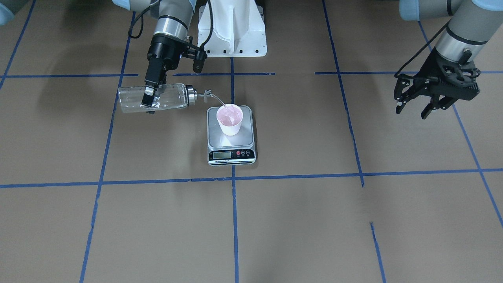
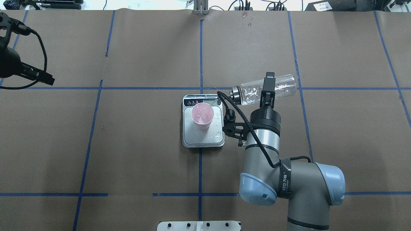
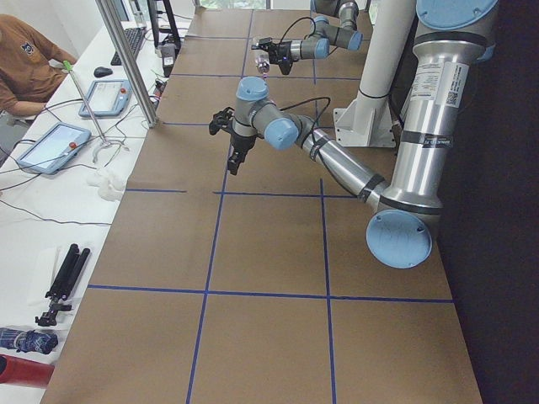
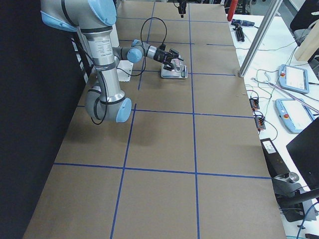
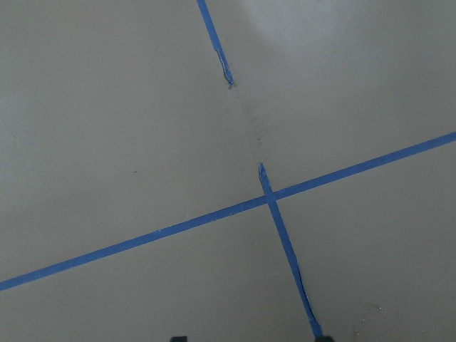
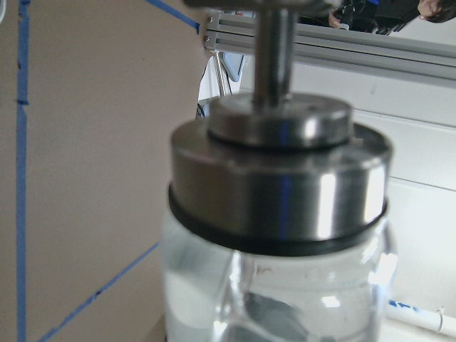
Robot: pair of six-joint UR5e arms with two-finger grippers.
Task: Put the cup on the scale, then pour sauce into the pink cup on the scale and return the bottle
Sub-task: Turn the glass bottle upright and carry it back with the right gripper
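Observation:
The pink cup (image 1: 230, 120) stands on the silver scale (image 1: 231, 138) at the table's middle; both also show in the overhead view, the cup (image 2: 202, 116) on the scale (image 2: 203, 139). My right gripper (image 1: 148, 98) is shut on the clear glass bottle (image 1: 165, 100), which is tipped about horizontal. A thin stream runs from its spout (image 1: 218, 100) into the cup. Clear sauce (image 6: 271, 299) shows behind the silver collar (image 6: 278, 185) in the right wrist view. The cup's inside looks wet and rippled. My left gripper (image 1: 414, 108) is open, empty and held far to the side.
Blue tape lines cross the brown table (image 1: 275, 220). The white robot base (image 1: 232, 29) stands behind the scale. Some droplets lie on the scale's platform (image 2: 218, 133). The left wrist view shows only bare table and tape (image 5: 271, 199).

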